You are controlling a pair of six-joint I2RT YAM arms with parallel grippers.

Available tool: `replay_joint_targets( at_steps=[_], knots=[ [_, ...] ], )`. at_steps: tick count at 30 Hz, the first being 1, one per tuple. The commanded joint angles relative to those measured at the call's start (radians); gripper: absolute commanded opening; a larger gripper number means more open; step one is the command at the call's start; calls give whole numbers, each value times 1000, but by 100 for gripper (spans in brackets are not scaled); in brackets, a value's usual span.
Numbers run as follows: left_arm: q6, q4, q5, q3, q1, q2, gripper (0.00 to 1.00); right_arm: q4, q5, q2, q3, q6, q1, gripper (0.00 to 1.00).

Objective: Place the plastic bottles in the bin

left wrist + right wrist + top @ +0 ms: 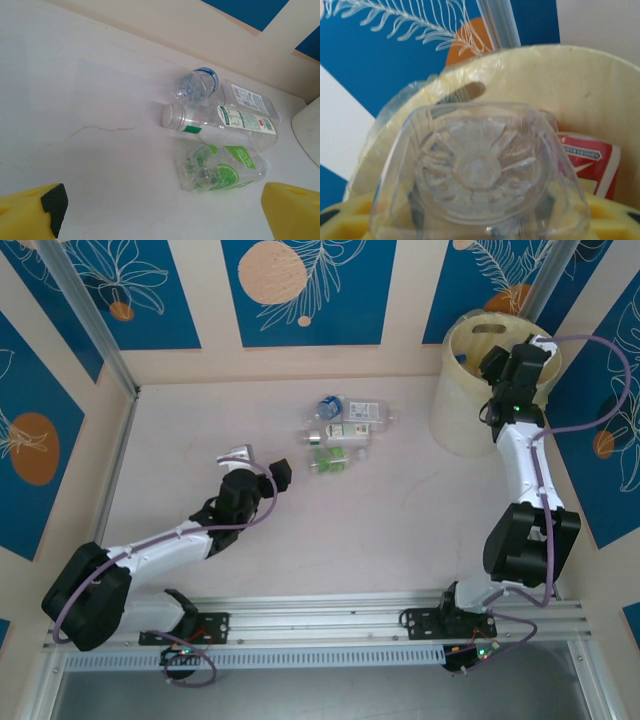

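A: Left hand (258, 464) spread wide, hanging short of the loose bottles (220, 120) on the bench (200, 430).
B: Right hand (505, 365) clamps 1 clear bottle (477, 170) over the bin (465, 410). Drop it near that rim and it could bounce out.
A: Or snag the liner (405, 105).

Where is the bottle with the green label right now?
The green-labelled bottle lies mid-table in the top view, at the near end of its small cluster, beside the white-capped bottle and just ahead of the left gripper.
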Motion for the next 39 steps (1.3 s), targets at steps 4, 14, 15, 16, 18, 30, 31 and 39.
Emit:
replay_joint_targets(
  at_steps=[4,14,15,16,18,30,31,39],
  knots=[
    [-23,0,3,-9,18,9,100,-316,-26,36,116,-4,-9,85],
    [-50,-1,30,11,24,61,100,-274,58,-75,75,-14,-13,98],
    [-52,-4,33,14,26,65,100,-273,35,-75,76,-20,-13,98],
    [-53,-6,34,17,26,68,100,-269,-8,-73,76,-33,-13,98],
    [-52,-9,37,19,26,70,100,-255,-122,-68,75,-64,-14,98],
    [-92,-81,37,36,48,72,100,-224,-499,-125,65,-264,106,100],
    [-97,-87,44,38,52,74,100,-233,-535,-125,62,-332,133,100],
    [177,-102,338,176,61,184,100,-301,-593,-31,25,-619,279,100]
  ],
)
